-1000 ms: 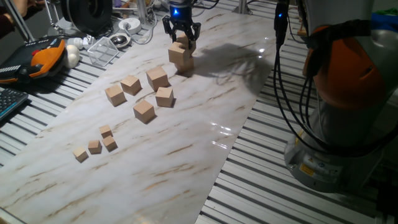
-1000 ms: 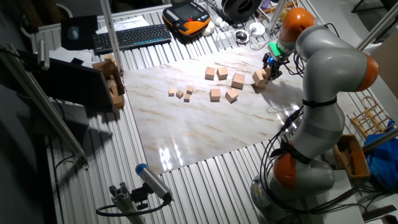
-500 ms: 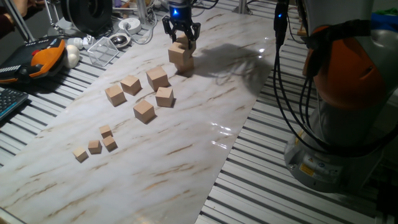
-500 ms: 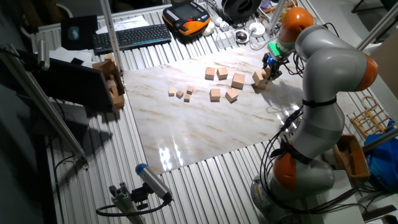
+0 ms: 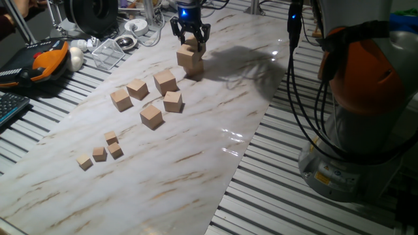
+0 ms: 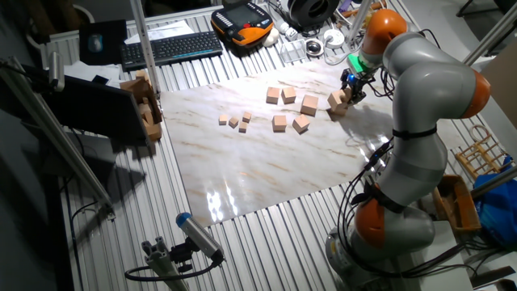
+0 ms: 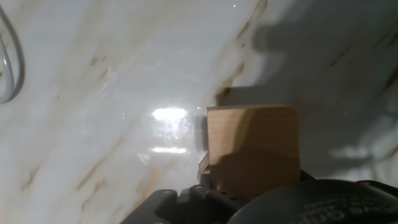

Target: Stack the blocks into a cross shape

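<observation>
The end effector (image 5: 191, 40) grips one block (image 5: 190, 44) above a base block (image 5: 189, 59) at the worktop's (image 5: 215, 117) far end; the held block should be squared over the base before release

You're looking at a white marble-patterned board with tan veins (image 5: 196, 156) lying on a ribbed grey metal table (image 6: 266, 234). Overhead light glares off the board's glossy surface (image 7: 169, 115). Past the board's far edge sit a black keyboard (image 6: 171, 47) and an orange-and-black handheld controller (image 6: 242, 22). A wooden rack (image 6: 144, 103) stands at the board's side, beside a dark angled panel (image 6: 97, 109).
</observation>
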Controlling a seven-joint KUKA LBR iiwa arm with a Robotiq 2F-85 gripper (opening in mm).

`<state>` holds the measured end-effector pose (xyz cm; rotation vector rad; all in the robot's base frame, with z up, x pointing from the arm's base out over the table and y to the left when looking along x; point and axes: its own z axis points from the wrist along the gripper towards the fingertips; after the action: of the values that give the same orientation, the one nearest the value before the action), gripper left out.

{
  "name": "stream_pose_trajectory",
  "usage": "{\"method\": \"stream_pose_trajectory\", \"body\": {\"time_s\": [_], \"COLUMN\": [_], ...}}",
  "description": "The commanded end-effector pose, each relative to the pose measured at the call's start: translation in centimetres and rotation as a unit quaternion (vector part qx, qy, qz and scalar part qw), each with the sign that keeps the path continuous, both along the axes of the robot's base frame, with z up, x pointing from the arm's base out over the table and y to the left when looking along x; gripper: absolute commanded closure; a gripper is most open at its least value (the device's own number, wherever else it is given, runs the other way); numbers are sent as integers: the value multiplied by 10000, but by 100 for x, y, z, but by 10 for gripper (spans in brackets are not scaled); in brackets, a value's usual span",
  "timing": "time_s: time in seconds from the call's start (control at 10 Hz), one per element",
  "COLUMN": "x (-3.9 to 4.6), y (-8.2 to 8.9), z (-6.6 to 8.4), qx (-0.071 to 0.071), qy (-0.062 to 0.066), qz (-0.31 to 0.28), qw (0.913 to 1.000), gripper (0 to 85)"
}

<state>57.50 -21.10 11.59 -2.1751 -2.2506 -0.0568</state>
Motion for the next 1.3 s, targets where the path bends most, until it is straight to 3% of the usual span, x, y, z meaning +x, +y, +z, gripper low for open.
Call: {"method": "stream_pose_trajectory", "body": {"time_s": [0.0, 1.2], "x": [0, 17], "y": [0, 4], "z": [0, -27], "qx": [0, -24], "qy": [7, 107], "qz": [0, 19], "qw": [10000, 9999], "gripper": [850, 850]}}
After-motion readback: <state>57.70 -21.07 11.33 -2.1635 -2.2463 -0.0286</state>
